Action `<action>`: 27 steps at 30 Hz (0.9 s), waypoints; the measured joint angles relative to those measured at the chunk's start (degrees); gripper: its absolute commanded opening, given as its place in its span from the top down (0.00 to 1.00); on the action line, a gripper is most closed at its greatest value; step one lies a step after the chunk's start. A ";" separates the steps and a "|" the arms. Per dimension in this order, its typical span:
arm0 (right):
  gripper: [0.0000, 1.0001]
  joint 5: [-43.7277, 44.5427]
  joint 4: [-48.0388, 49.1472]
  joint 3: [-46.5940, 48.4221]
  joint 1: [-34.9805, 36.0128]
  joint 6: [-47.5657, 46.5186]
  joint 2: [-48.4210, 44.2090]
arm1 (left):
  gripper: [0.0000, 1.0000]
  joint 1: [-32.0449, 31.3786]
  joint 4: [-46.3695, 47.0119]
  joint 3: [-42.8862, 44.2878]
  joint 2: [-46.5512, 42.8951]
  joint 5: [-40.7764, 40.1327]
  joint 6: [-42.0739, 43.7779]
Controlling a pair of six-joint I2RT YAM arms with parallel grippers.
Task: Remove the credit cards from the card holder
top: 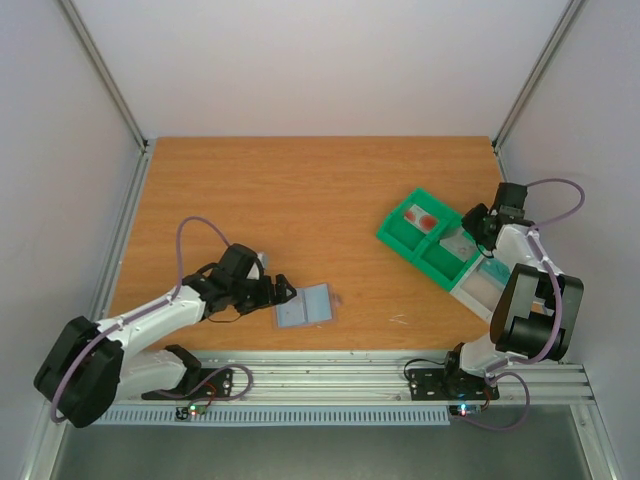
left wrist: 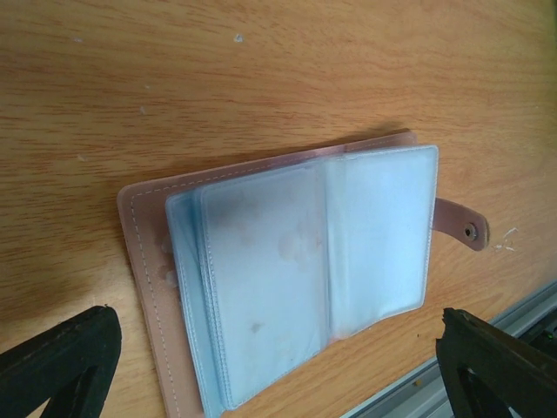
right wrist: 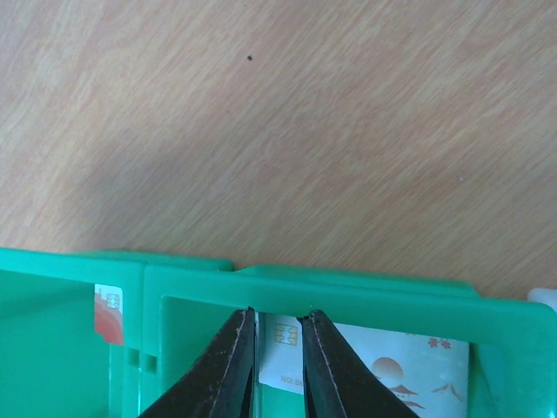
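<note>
The card holder [top: 303, 305] lies open on the table near the front edge. In the left wrist view its cloudy blue-clear sleeves [left wrist: 287, 261] rest on a pinkish cover, and no card shows plainly inside them. My left gripper [top: 280, 292] hovers at its left side, open wide, with a finger at either side of the holder [left wrist: 277, 318]. My right gripper [right wrist: 278, 313] hangs over the green tray [right wrist: 348, 296], jaws a narrow gap apart. A white credit card [right wrist: 383, 366] with a chip lies flat in the compartment below them. Another credit card [right wrist: 108, 315], with red on it, sits in the neighbouring compartment.
The green compartmented tray [top: 400, 235] stands at the right of the table, with a pale tray section [top: 480, 285] at its near end. The holder's snap strap [left wrist: 466, 228] sticks out to the right, towards the green tray.
</note>
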 measured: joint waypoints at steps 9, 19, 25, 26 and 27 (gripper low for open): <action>0.97 1.18 -6.01 4.50 0.00 -0.33 0.02 | 0.01 0.00 -0.44 0.00 -1.36 0.00 -0.26; 0.99 -3.37 -8.07 6.21 2.10 -0.31 -0.42 | 0.01 0.00 -0.42 0.00 -1.33 1.20 -0.85; 0.99 -4.63 -10.10 6.97 2.64 -0.09 2.43 | 0.01 0.00 -0.37 0.02 -0.98 2.32 -0.85; 0.99 -3.85 -10.54 6.99 2.64 -0.11 2.99 | 0.01 0.00 -0.35 0.04 -0.76 2.51 -0.87; 0.99 -3.15 -10.84 6.97 2.62 -0.11 3.37 | 0.01 0.00 -0.37 0.13 -0.52 2.62 -0.87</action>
